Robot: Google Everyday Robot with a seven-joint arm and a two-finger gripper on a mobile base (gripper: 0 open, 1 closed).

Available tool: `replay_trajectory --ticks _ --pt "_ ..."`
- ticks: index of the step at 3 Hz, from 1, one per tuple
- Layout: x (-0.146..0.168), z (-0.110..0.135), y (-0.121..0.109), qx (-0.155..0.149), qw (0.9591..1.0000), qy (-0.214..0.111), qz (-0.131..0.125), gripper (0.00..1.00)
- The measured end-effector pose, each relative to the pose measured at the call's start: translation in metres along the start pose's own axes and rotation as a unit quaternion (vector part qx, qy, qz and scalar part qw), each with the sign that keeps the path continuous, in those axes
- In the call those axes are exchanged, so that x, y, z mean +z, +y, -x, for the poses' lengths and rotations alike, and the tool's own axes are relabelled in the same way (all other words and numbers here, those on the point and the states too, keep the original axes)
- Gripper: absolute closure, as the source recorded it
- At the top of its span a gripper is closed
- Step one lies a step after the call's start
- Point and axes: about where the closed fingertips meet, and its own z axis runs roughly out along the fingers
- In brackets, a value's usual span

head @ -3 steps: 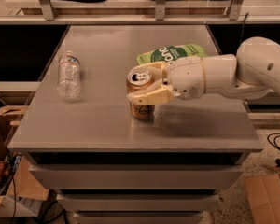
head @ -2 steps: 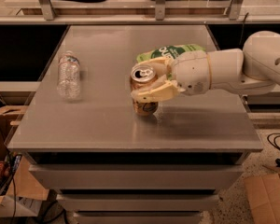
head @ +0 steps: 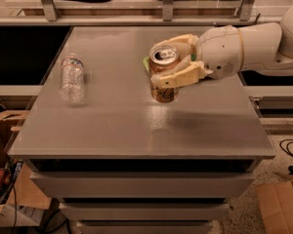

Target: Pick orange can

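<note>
Held above table (head: 136, 130) centre, right of bottle (head: 72, 79) | gripper (head: 161, 62) closed around can (head: 164, 84), upper half | can likely light, thin-walled, slick: dents, slips | best hold: mid-body, moderate squeeze

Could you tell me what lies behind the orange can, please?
Only a green sliver of a pouch shows at the orange can's left edge. The rest is covered by the can and the gripper, which is shut on the can from the right.
</note>
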Motion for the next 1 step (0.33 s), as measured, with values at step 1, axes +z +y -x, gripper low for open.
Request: replay_trajectory --ticks 1 --pt "0.0026 0.0001 0.0006 0.0 1.0 -0.002 0.004 1.0"
